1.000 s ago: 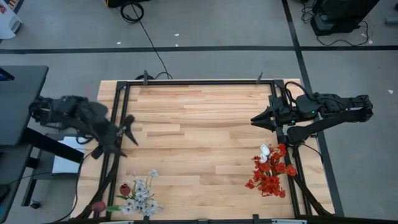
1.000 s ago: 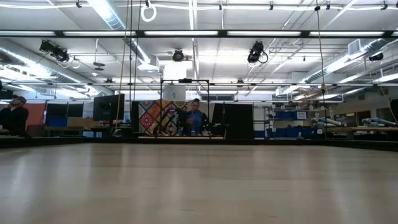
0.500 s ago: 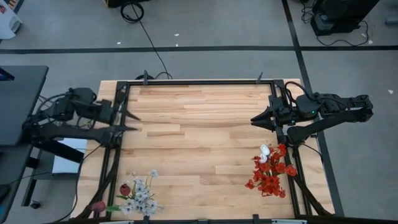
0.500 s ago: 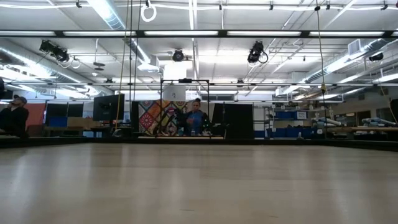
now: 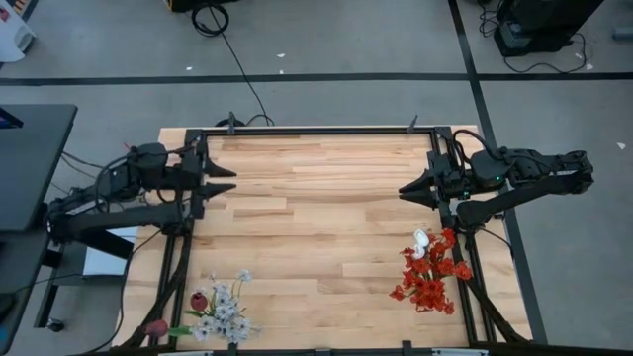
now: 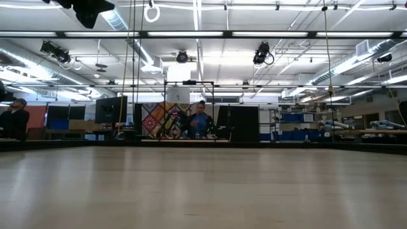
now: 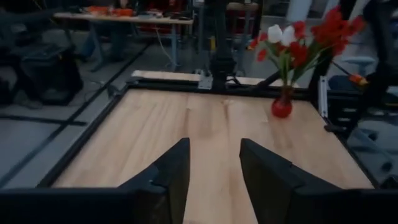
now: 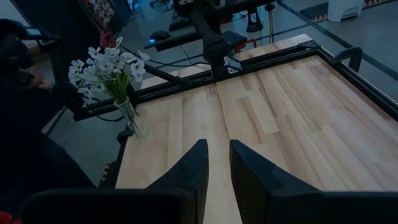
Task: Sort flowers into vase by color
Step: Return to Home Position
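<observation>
Since a second ago, we see that the left arm has swung toward the back along the table's (image 5: 316,227) left edge. Its left gripper (image 5: 224,182) now sits just over that edge and points level across the wood. Half a second ago it lay nearer the front and was still turning. In the low view, a dark piece of an arm (image 6: 86,7) now shows at the top left, where none showed before. The right arm has not moved, and the flowers stand where they were.

The left gripper's fingers (image 7: 171,177) stand moderately apart, with bare table between them. They hold nothing and touch nothing. The right gripper (image 5: 406,188) hangs at the table's right edge, facing the left one. Its fingers (image 8: 194,171) have only a narrow gap between them and are also empty.

The red flowers (image 5: 430,282) and two white tulips (image 5: 421,238) stand together in a vase (image 7: 282,107) at the right side of the table, near the front corner. The white blossom sprays (image 5: 226,309), with a maroon bud (image 5: 200,300) beside them, stand in a clear vase (image 8: 129,118) at the front left corner. Both bunches are well apart from the grippers.

Beyond the table, the low view shows a person (image 6: 201,121) far off at the centre of the room.
</observation>
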Robot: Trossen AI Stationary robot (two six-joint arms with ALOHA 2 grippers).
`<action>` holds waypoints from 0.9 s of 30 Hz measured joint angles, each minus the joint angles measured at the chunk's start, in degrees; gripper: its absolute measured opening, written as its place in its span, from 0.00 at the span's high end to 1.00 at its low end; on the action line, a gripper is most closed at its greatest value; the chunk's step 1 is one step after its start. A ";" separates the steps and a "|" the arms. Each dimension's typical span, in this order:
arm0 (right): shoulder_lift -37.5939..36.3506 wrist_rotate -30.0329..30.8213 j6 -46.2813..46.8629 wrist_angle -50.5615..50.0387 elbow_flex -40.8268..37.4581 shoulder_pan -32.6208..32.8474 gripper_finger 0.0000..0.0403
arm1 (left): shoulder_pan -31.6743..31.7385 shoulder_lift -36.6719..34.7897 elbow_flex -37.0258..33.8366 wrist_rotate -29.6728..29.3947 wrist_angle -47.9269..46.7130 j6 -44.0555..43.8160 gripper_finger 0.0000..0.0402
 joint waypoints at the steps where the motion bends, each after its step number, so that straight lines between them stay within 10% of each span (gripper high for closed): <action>1: -0.01 -0.01 -0.01 -0.01 0.00 0.00 0.81 | -0.07 -0.28 -0.45 0.16 -0.17 -0.85 0.65; 24: 0.05 -0.04 0.00 -0.02 0.00 0.00 0.81 | -0.61 -26.82 -8.78 3.59 -5.91 -3.04 0.98; 27: 0.22 -0.04 0.00 0.01 0.00 0.00 0.81 | -0.63 -27.08 -12.98 6.72 5.45 -2.68 0.98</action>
